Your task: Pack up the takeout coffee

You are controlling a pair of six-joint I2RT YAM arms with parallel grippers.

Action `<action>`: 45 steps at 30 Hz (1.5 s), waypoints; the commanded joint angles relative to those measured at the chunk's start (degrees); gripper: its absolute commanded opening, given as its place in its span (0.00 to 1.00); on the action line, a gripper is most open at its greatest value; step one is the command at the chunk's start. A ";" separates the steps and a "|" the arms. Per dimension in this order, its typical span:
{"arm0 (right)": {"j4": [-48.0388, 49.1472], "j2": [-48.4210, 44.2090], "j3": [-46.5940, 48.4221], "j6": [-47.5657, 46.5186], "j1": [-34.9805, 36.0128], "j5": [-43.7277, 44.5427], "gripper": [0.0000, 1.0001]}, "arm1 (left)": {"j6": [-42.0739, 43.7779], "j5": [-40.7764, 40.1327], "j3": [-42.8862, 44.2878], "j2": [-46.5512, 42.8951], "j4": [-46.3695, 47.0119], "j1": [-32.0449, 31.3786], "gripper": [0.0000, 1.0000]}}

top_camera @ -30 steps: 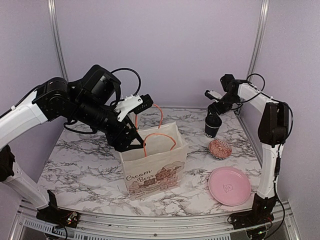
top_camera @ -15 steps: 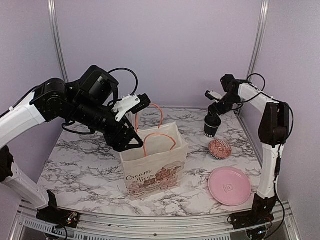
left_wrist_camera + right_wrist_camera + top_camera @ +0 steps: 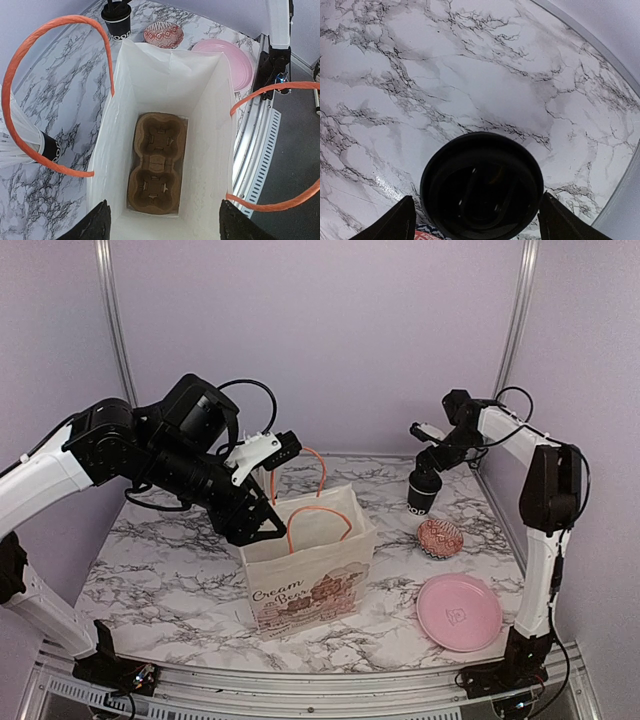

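**Coffee cup stands under the right pincer at the far right of the table**

The black coffee cup (image 3: 423,496) stands upright on the marble table (image 3: 170,570) at the far right, with its black lid (image 3: 482,185) on. The right pincer (image 3: 429,464) hangs straight above it, one finger on each side of the lid's rim. Whether the fingers press on the rim, I cannot tell. The left pincer (image 3: 262,526) is at the left lip of the white paper bag (image 3: 310,575), its fingers spread apart and holding nothing. A brown cup tray (image 3: 157,170) lies flat in the bottom of the bag. A red patterned bowl (image 3: 440,538) and a pink plate (image 3: 460,612) lie nearer than the cup, on the right.

Compared with a second ago, the left arm has hardly moved. The cup, the right pincer, the bag, the bowl and the plate are where they were.

The bag's front reads "Cream" in brown script over a second word beginning "Be". The cup has white print low on its side, too small to read
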 commanded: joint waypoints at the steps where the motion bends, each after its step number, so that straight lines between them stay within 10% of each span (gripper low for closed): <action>1: -1.57 -2.06 1.59 -0.41 -0.34 -1.88 0.82 | -0.16 0.13 -0.63 -0.76 1.15 -0.23 0.75; 45: -4.00 3.11 4.02 -2.14 1.49 2.09 0.69 | -0.16 0.77 -2.03 0.47 1.24 -0.23 0.75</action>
